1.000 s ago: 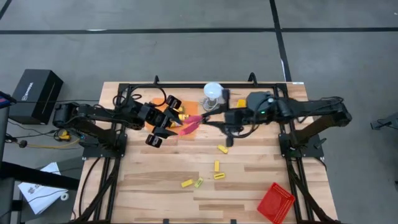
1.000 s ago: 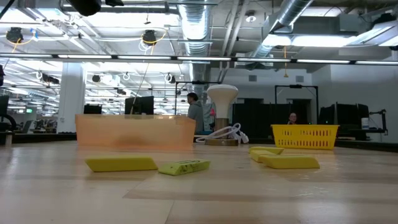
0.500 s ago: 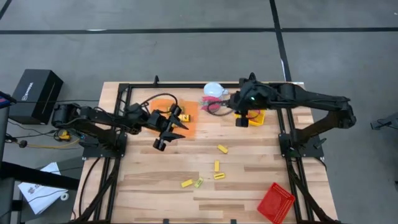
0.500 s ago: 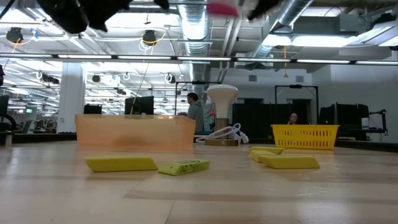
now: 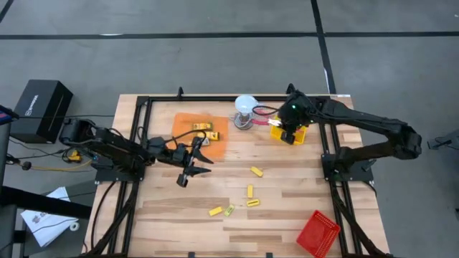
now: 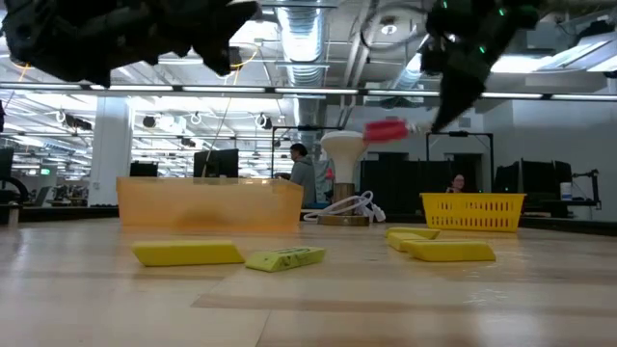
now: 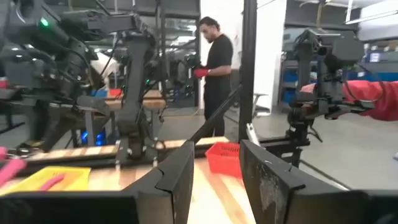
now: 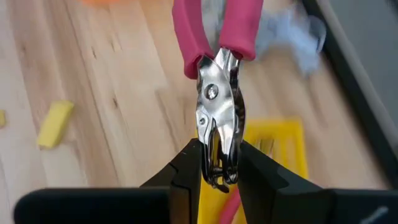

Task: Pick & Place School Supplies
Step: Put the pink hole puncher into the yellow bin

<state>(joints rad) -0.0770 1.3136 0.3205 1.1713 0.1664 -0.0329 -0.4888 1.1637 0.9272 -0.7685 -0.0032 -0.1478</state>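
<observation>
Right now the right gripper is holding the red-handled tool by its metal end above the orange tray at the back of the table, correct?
Not quite. The right gripper does hold the red-handled tool by its metal end, but above the yellow tray, not the orange tray. The high view shows it; the right wrist view shows yellow beneath the tool.

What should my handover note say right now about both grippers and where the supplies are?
Right gripper: shut on the red-handled tool, held over the yellow tray.
Left gripper: empty, jaws apart, above bare table beside the orange tray.
Done: two yellow packets lie on the orange tray.
Left: release the tool; five yellow pieces are loose mid-table.
Red tray: at the table's near right corner.
</observation>
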